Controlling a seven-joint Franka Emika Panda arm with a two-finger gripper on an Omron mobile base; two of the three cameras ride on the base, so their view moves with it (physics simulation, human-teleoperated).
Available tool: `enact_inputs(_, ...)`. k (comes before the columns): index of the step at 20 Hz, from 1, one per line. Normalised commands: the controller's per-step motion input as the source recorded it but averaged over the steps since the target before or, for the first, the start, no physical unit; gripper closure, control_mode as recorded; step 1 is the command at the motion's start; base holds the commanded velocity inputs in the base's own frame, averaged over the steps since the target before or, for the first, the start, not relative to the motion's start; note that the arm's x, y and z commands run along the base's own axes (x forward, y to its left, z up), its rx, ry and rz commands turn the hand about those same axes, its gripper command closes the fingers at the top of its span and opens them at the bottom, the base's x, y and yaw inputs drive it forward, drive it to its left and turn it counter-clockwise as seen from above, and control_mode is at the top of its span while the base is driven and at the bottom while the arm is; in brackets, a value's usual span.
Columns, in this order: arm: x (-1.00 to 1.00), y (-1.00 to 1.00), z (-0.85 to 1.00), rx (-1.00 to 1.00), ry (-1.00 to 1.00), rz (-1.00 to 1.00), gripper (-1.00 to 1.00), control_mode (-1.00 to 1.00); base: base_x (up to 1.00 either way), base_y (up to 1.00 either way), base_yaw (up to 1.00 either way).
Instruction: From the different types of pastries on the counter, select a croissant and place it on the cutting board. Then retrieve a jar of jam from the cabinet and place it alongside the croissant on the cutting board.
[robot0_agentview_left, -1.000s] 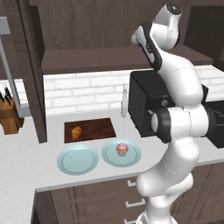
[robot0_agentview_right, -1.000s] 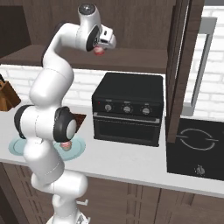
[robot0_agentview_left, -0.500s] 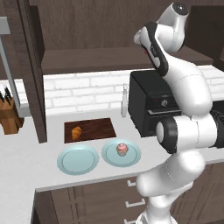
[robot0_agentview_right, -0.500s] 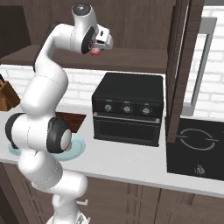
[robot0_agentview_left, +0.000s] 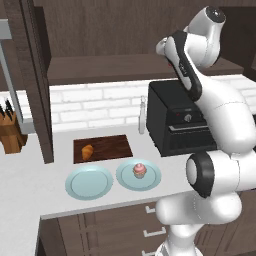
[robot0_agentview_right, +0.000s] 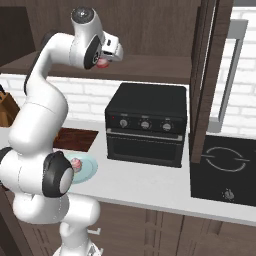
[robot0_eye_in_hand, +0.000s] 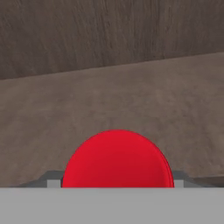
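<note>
The jar of jam (robot0_agentview_right: 103, 63) shows as a red shape under my gripper (robot0_agentview_right: 107, 56), which is shut on it and holds it just above the cabinet shelf (robot0_agentview_right: 150, 70). Looking along the hand, its red lid (robot0_eye_in_hand: 117, 159) sits low in the picture, with the wood shelf and back panel behind. The croissant (robot0_agentview_left: 87, 151) lies on the left part of the dark cutting board (robot0_agentview_left: 111, 146) on the counter (robot0_agentview_left: 30, 180). A pink cupcake (robot0_agentview_left: 139, 170) sits on a light blue plate (robot0_agentview_left: 151, 179).
An empty blue plate (robot0_agentview_left: 90, 183) lies in front of the board. A black toaster oven (robot0_agentview_left: 181, 125) stands to its right, with a slim bottle (robot0_agentview_left: 142, 117) beside it. A knife block (robot0_agentview_left: 11, 133) is at the far left, a cooktop (robot0_agentview_right: 224, 170) at the right.
The arm has drawn the jar a little to the left and lower, away from the shelf's back. The croissant, cupcake and plates have not moved.
</note>
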Motion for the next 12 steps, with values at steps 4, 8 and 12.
enact_inputs(4, -0.41, 0.21, 0.09, 0.0, 0.0, 0.03, 1.0, -1.0, 0.0, 0.0, 0.0)
enact_inputs(8, -0.44, 0.27, 0.09, 0.0, 0.0, 0.03, 1.0, -1.0, 0.0, 0.0, 0.0)
enact_inputs(12, -0.49, 0.29, 0.05, 0.0, 0.0, 0.03, 1.0, -1.0, 0.0, 0.0, 0.0)
